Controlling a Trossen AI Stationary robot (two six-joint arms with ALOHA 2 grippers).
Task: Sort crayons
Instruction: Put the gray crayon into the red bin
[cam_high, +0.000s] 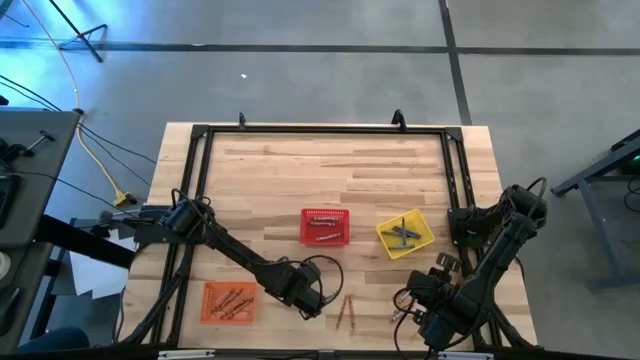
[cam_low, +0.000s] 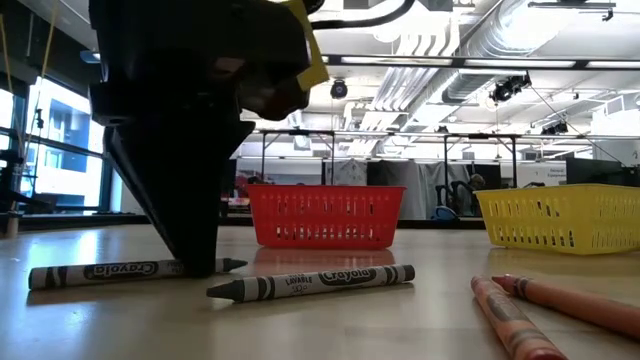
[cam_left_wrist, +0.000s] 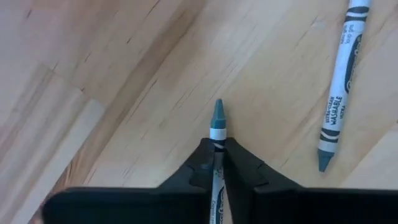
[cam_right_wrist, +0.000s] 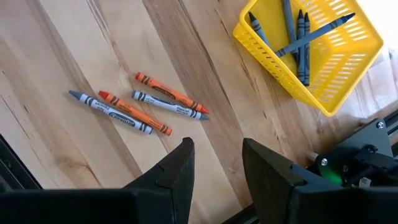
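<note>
The left gripper (cam_left_wrist: 218, 163) is clamped on a grey crayon (cam_left_wrist: 217, 127) lying on the table (cam_high: 270, 170) near its front edge, gripped just behind the tip; light, stiff, slick wax, probably brittle, so mid-length looks safer.

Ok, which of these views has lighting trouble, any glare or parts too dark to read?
Low view: ceiling lights glare brightly, and the left end effector shows as a near-black silhouette against them, over a grey crayon. High view: a blue cast in the corner of the floor. Both wrist views: the table is evenly lit.
</note>
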